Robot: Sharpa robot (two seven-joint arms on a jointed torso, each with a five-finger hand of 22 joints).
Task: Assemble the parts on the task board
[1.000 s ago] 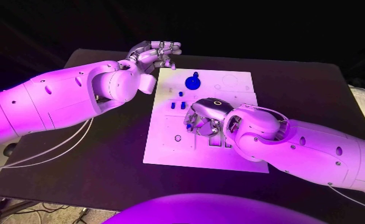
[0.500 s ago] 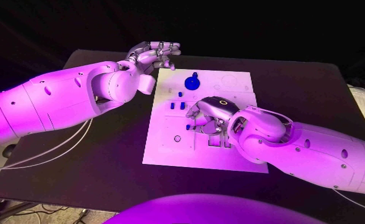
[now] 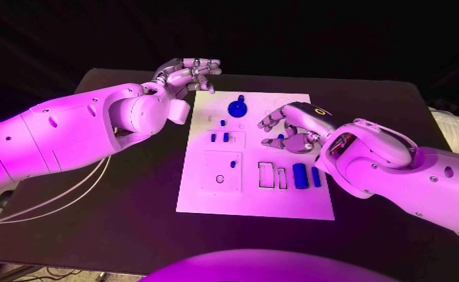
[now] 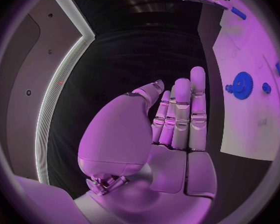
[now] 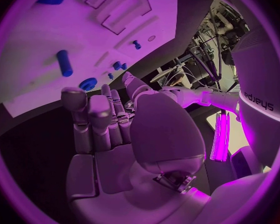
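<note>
Right hand [image 3: 292, 126]: positioned over the right half of the task board [image 3: 215, 196], fingers bent but apart. A small blue part [image 3: 280, 137] shows just beside the fingertips in the head view; whether the hand holds or touches it cannot be told. The right wrist view shows the metallic, segmented fingers [image 5: 93, 122] held side by side with nothing between them and the smooth, rounded palm shell.

Left hand [image 3: 192, 73]: positioned off the board's far left corner, above the matte black table [image 3: 383, 106]. The left wrist view shows its fingers [image 4: 184, 114] straight, close together, and clamped on nothing.

Task board: flat, white, rectangular plate with shallow outlined recesses, including narrow rectangular slots [image 3: 272, 174] and a square panel [image 3: 222, 171] with small holes. A toothed blue gear [image 3: 236, 105] lies near the far edge. Two short blue pegs [image 3: 220, 137] stand in a recess on the left half. Two elongated blue cylindrical bars [image 3: 307, 175] lie side by side near the right edge, next to the slots.
</note>
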